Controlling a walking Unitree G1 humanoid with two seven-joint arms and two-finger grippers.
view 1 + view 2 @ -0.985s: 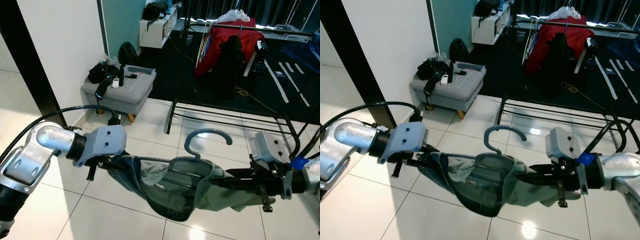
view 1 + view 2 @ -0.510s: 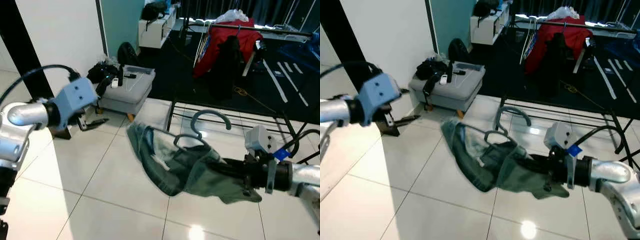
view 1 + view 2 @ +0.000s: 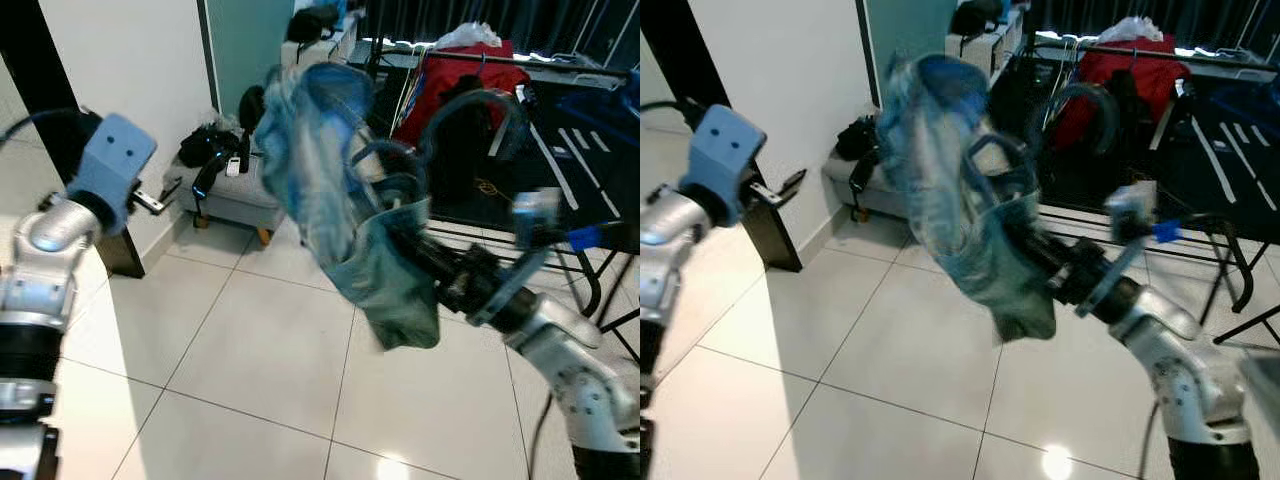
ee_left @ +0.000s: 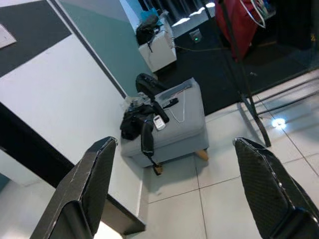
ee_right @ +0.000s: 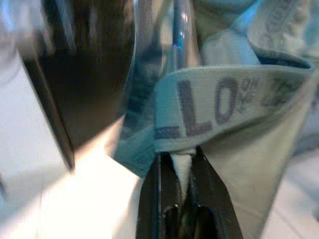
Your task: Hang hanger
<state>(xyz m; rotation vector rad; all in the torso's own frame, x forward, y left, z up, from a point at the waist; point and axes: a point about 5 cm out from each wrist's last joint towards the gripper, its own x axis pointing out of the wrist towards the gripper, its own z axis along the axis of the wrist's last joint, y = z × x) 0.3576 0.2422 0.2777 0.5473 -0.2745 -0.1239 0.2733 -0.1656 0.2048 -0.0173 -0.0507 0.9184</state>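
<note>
Far out on our left side, the left gripper (image 3: 152,196) is raised near the white wall (image 3: 130,70), and through its wrist camera we see its two black fingers (image 4: 94,184) spread wide apart with nothing between them. Beyond those fingers sits a grey ottoman (image 4: 174,132) with dark clutter and a small white remote on top, resting on the pale tiled floor (image 3: 250,340).

Moving right, the hanger (image 3: 470,105) is lifted high in front of us, its blue-grey hook curving up just above and ahead of the right gripper. A greenish garment (image 3: 345,210) drapes from it, blurred, hanging down just ahead of that gripper.

The right gripper (image 5: 182,169) is clamped on the hanger and the garment's printed waistband (image 5: 219,102); its fingers pinch tight together around the fabric.

Past the right gripper stands a black clothes rack (image 3: 560,62) with a red garment (image 3: 440,85) on it, well apart from the hook.
</note>
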